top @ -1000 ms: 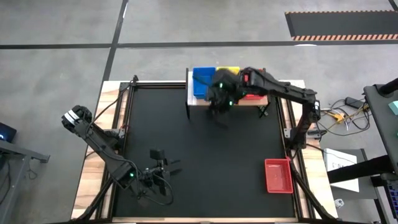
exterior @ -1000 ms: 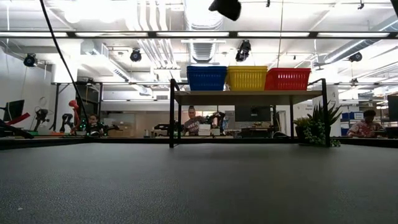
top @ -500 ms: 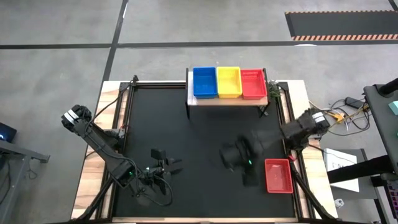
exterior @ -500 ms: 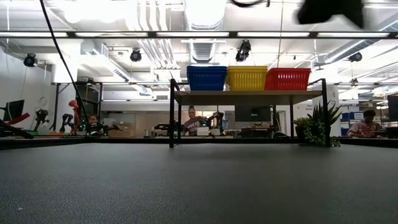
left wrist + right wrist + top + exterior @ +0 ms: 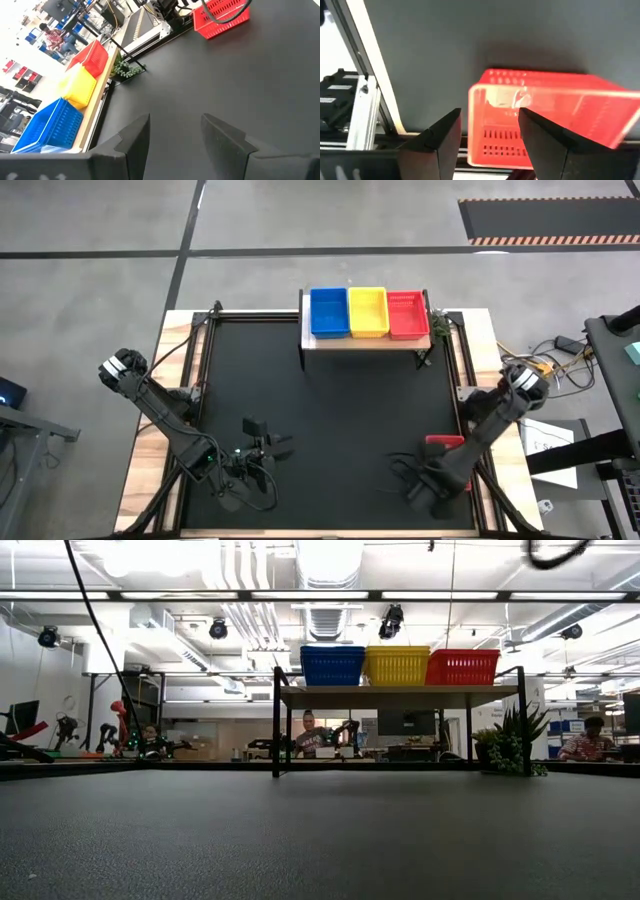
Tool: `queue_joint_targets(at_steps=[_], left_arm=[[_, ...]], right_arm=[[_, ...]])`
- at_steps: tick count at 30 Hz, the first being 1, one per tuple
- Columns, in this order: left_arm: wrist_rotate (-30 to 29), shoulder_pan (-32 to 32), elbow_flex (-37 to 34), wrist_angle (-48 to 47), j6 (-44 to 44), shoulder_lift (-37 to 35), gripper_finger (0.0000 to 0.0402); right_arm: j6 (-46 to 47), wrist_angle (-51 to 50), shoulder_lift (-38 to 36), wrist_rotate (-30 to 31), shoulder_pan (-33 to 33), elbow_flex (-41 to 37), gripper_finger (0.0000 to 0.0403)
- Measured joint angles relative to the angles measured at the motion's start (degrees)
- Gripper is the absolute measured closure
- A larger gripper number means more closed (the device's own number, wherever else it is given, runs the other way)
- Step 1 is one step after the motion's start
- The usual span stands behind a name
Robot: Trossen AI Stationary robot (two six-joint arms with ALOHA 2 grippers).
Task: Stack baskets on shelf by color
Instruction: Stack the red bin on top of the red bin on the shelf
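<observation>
On the light wood shelf (image 5: 365, 341) at the table's far edge, blue (image 5: 329, 312), yellow (image 5: 367, 312) and red (image 5: 405, 313) baskets stand side by side. In the low view they show as blue (image 5: 332, 666), yellow (image 5: 396, 666) and red (image 5: 462, 666). A loose red basket (image 5: 545, 115) rests bottom down on the black mat at the near right, largely hidden under my right arm in the high view (image 5: 445, 442). My right gripper (image 5: 490, 135) hangs open above it, pointing steeply down, clear of it. My left gripper (image 5: 175, 135) stands open at the near left (image 5: 262, 450), holding nothing.
A small green plant (image 5: 437, 328) stands at the shelf's right end. Metal frame rails (image 5: 375, 95) run along the mat's edges, one close beside the loose red basket. The middle of the black mat (image 5: 330, 410) lies bare. People show in the room beyond the table.
My right gripper has swung from the shelf at the far edge across to the near right corner. It has come down and tipped to point steeply down, and now hangs over the loose red basket. The baskets on the shelf have stayed put.
</observation>
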Motion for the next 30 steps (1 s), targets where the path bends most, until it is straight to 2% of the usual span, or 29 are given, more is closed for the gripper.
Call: queue_joint_targets(at_steps=[7,15,18,23,24,30], left_arm=[[0.0,0.0,0.0,0.43,-0.02,0.0,0.024],[0.0,0.0,0.09,1.39,0.31,0.0,0.024],[0.0,0.0,0.05,1.39,0.26,0.0,0.024],[0.0,0.0,0.07,1.55,0.22,0.0,0.024],[0.0,0.0,0.06,1.76,0.22,0.0,0.024],[0.0,0.0,-0.08,1.82,0.26,-0.02,0.024]], right_arm=[[9.74,8.45,-1.37,1.09,8.53,-5.83,0.0215],[12.23,11.05,-1.44,7.24,11.73,-11.48,0.0224],[11.71,12.51,-1.44,7.38,11.67,-13.63,0.0256],[8.91,12.3,-1.37,6.83,11.15,-13.28,0.0368],[7.7,11.99,-1.37,6.99,10.84,-12.56,0.038],[3.19,5.49,-1.37,12.23,4.76,-3.95,0.0394]])
